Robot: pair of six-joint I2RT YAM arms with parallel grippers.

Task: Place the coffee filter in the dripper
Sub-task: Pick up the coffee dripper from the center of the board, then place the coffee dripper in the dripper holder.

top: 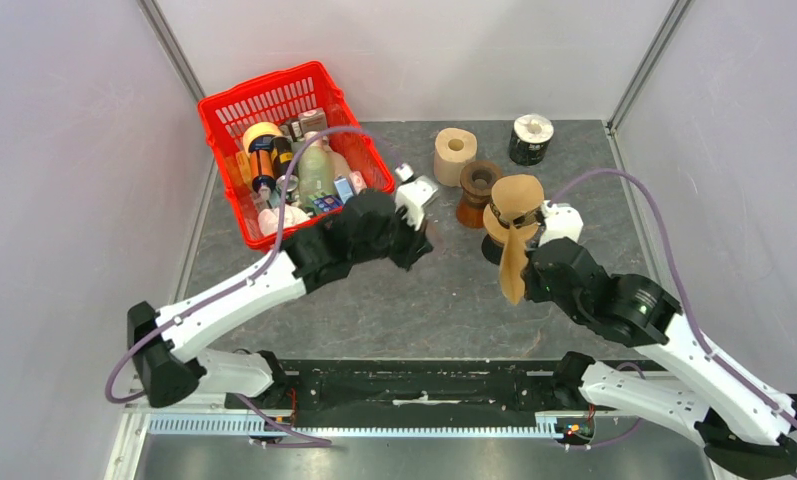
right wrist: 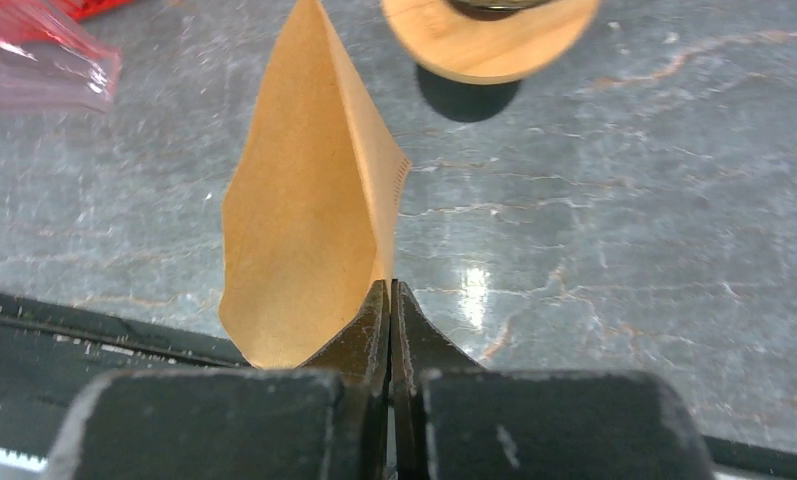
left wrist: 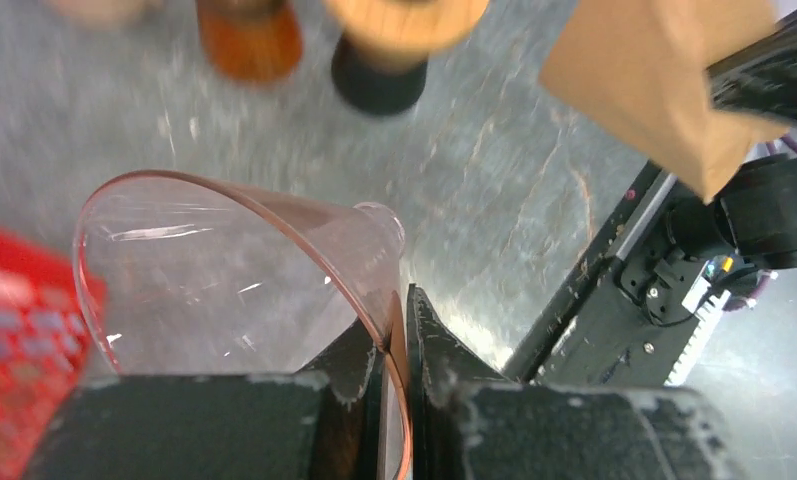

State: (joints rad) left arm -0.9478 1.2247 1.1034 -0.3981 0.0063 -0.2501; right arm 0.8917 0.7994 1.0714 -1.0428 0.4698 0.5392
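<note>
Your left fingers (left wrist: 429, 345) are clenched on the wall of the clear pink dripper (left wrist: 224, 270), holding it over the worktop (top: 424, 300) near the red basket (top: 274, 100). Your right fingers (right wrist: 414, 335) pinch the brown coffee filter (right wrist: 304, 220) by its edge (apart from the dripper), just beside the wooden stand (top: 517, 195).

Your top camera looked down from above and behind the arm bases, wide enough to take in the whole table (top: 454, 300), red basket (top: 274, 105) included. Your left wrist camera sat just behind the left gripper (left wrist: 394, 325), close on the dripper (left wrist: 224, 270), facing across the table toward the right arm. That gave it the coffee filter (left wrist: 664, 90) and the wooden-topped stand (left wrist: 404, 15) in common with your right wrist camera, which sat close behind the right gripper (right wrist: 390, 295), angled down at the tabletop.
</note>
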